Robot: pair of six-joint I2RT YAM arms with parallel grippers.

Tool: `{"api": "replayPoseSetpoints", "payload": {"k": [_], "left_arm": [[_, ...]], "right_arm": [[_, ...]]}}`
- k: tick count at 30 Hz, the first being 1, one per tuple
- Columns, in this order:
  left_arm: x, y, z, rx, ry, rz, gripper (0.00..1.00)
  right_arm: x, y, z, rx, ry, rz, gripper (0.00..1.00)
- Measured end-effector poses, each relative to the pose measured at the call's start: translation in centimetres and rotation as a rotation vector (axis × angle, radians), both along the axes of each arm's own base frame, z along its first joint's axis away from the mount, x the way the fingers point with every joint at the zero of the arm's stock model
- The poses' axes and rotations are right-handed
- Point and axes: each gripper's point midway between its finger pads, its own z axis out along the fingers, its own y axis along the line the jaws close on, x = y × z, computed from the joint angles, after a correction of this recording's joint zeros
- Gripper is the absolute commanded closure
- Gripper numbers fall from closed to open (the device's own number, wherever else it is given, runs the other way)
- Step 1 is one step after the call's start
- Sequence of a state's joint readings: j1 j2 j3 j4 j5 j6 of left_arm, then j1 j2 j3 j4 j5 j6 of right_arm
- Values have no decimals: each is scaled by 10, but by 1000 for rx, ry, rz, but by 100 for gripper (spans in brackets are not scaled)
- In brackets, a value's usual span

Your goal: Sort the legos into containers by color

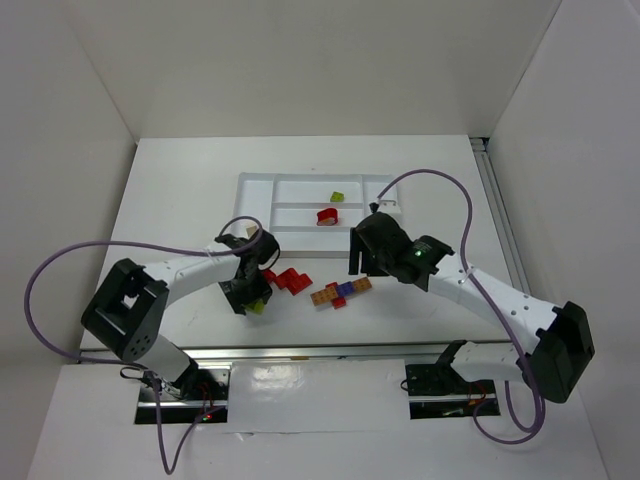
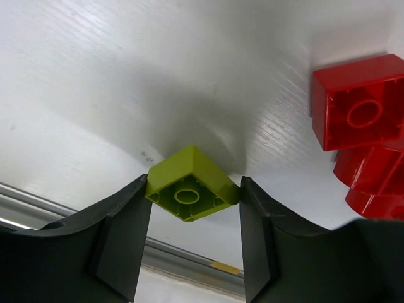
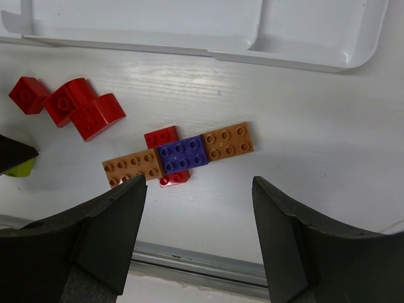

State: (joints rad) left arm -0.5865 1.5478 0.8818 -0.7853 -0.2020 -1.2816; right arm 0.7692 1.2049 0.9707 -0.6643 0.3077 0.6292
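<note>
Nearest the bases, the left tool (image 2: pixel 194 201) is clenched on a lime brick (image 2: pixel 189 180), and this grip looks like the weak spot. The brick sits turned between the fingers, caught at two opposite corners rather than on flat faces (a face with a round ring looks at the wrist camera). I judge it could twist or pop free on the carry to the tray and land among the red bricks (image 2: pixel 356 107) near it. I cannot tell whether it is clear of the worktop (image 2: pixel 126 76).

The right tool (image 3: pixel 199 186) hangs released, fingers spread, above a joined strip (image 3: pixel 180 154). The strip is two orange-brown plates either side of a blue-purple one, with a small red piece across it. Lifted whole, it would put mixed colours in one section.

Farthest off, the white tray (image 1: pixel 255 183) holds one lime piece (image 1: pixel 338 196) in one long section and one red piece (image 1: pixel 326 215) in the next.
</note>
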Motion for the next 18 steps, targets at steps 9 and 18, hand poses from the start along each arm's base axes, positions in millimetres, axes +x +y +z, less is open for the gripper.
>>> {"api": "replayPoseSetpoints", "payload": {"k": [9, 18], "left_arm": [[32, -1, 49, 27, -124, -26, 65], [136, -37, 127, -19, -358, -90, 64]], "right_arm": [[3, 4, -5, -2, 6, 3, 25], [10, -10, 16, 9, -79, -73, 25]]}}
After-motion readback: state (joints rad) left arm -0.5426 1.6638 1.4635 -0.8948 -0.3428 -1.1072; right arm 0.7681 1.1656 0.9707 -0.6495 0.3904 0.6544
